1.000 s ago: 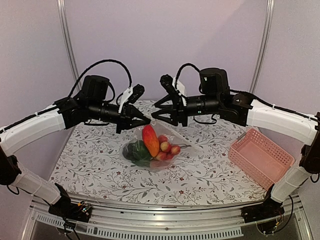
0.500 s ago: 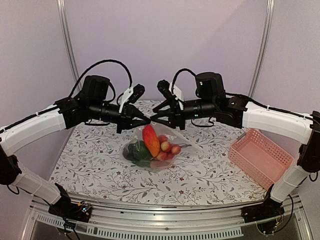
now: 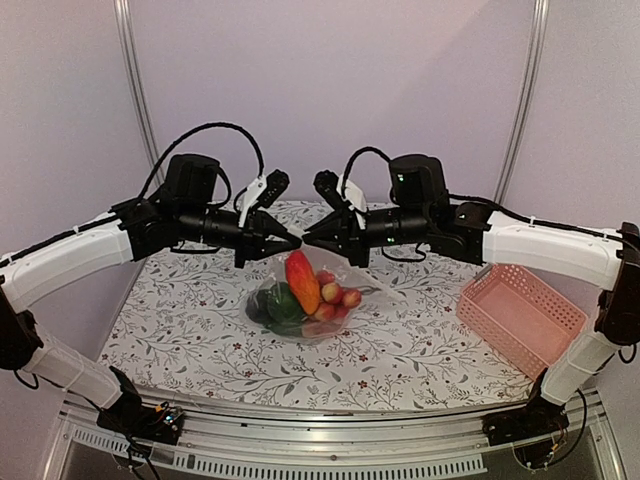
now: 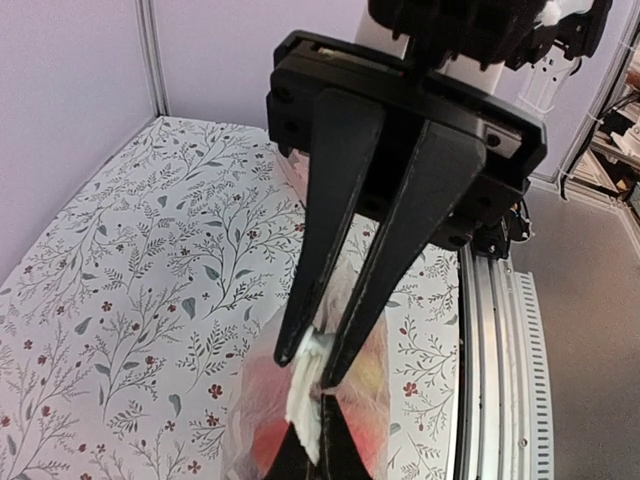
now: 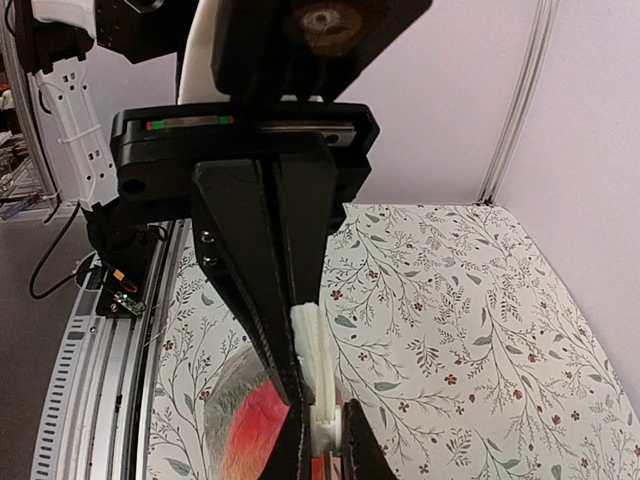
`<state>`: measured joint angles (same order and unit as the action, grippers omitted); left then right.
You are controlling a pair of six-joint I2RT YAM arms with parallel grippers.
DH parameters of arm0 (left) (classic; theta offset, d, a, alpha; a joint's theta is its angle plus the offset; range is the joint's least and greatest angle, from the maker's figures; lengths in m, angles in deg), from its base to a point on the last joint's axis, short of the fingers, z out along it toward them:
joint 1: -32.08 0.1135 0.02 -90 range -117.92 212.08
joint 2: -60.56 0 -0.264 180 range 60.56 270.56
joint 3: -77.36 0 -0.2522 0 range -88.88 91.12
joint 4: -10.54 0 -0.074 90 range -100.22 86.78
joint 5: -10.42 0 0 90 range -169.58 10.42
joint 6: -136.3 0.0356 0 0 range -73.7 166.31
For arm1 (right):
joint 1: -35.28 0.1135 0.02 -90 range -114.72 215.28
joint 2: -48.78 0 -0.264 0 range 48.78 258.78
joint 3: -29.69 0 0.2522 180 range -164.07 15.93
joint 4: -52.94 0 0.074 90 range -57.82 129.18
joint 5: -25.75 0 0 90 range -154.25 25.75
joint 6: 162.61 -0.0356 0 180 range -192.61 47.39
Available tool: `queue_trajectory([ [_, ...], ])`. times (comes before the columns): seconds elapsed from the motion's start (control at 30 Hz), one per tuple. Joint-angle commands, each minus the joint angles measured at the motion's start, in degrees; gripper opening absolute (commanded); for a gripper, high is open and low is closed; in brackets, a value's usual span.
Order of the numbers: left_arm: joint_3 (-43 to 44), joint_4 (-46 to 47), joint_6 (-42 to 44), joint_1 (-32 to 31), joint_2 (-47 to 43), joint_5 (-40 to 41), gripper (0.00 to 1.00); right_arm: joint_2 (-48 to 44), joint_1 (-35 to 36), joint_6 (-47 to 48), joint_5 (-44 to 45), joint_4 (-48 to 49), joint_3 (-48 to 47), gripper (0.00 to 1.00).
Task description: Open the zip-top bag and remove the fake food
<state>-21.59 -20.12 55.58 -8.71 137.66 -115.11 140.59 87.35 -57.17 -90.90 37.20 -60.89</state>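
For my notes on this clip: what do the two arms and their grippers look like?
The left arm and the right arm both have white link shells with black joint housings and bases. A black cable loops above each wrist. The left gripper and right gripper are black, with long tapered fingers.

place: we read this as a robot lab | cues: aluminium rail along the counter's near edge, framed lilac panels, loose cables

One zip-top bag; one pink basket; fake food in several pieces, too bunched to count.
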Motion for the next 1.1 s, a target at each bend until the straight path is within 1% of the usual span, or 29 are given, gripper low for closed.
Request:
queue_trajectory([
  [0.0, -1.0, 5.9, -1.5, 1.3, -3.0, -0.9, 0.0, -2.0, 0.1, -0.3, 2.9, -1.9, 3.8, 0.0],
  [0.3, -2.8, 8.1, -2.9, 4.4, -4.8, -1.5, 0.0, -6.7, 0.1, -2.4, 4.7, -2.4, 11.1, 0.0],
  [0.77, -4.0, 10.1, -4.6, 9.4, -6.4, -4.0, 0.0, -17.7, -1.4, -6.2, 8.1, -4.5, 25.9, 0.0],
  [1.07, -4.9, 11.1, -5.1, 12.4, -6.9, -5.4, 0.0, -20.5, -2.0, -7.4, 8.7, -5.9, 30.1, 0.0],
])
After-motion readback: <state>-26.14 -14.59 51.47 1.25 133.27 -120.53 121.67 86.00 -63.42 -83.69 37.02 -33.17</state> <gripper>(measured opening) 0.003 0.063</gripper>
